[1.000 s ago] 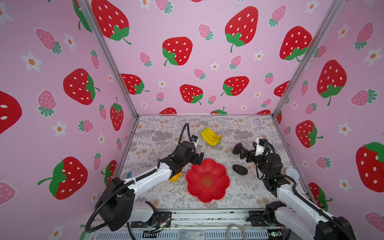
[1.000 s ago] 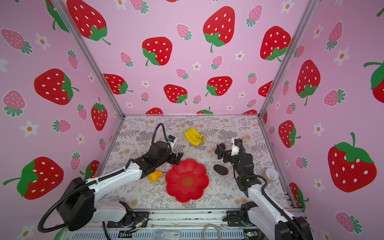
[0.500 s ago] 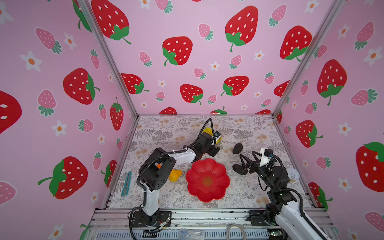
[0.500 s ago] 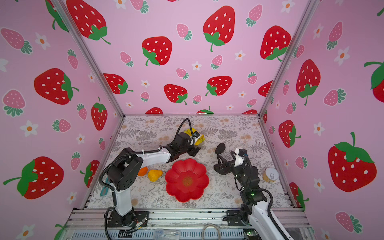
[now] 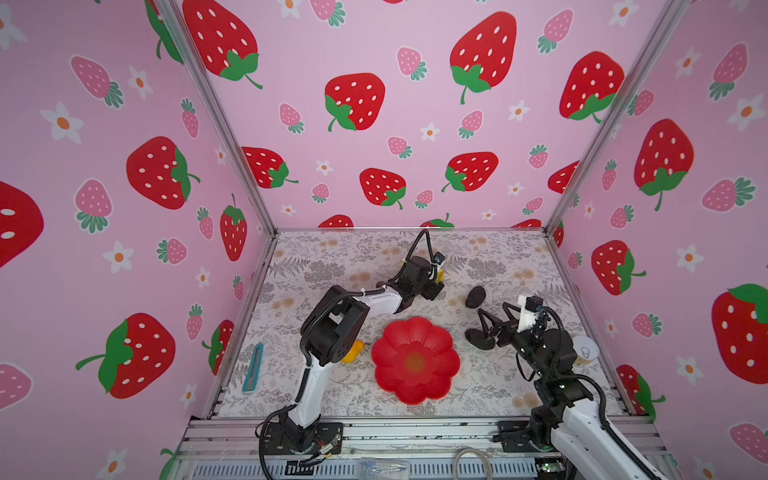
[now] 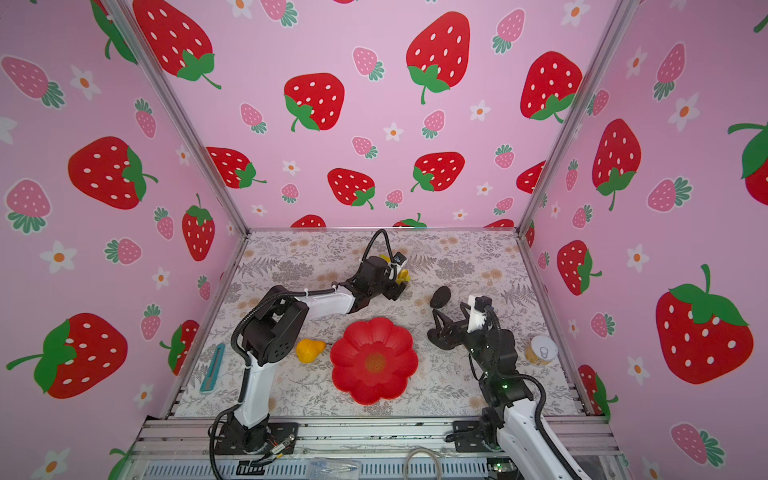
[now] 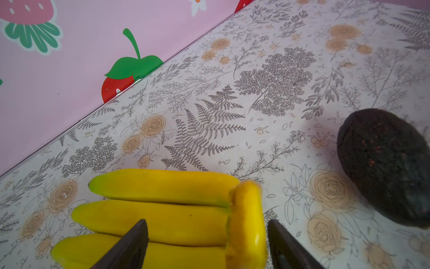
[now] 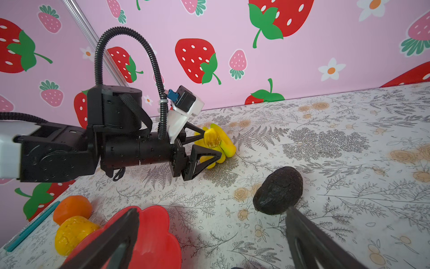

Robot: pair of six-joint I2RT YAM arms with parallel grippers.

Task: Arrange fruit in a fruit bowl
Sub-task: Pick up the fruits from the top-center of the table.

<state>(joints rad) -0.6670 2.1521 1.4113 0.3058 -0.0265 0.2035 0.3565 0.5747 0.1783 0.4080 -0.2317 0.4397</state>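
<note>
two arms reach over the floral counter in both top views. the left gripper is stretched toward the back of the counter, just below centre frame. its jaws are apart, straddling the stalk end of the yellow banana bunch. in the left wrist view one finger lies across the bananas. the other finger sits just beside the stalk with a thin gap, so no clamp shows. the right wrist view shows the same bunch lying on the counter between those jaws.

the right gripper, at centre right, has its jaws wide apart and holds nothing. it hovers over one black avocado. the second avocado lies a little farther back, near the banana bunch but apart from it.

the red flower-shaped fruit bowl sits at lower centre with no fruit in it. the bumpy pear lies just left of the bowl. the orange is beside the pear, seen only in the right wrist view. a yellow can stands at the right edge of the counter, and a teal tool lies at the left edge.
</note>
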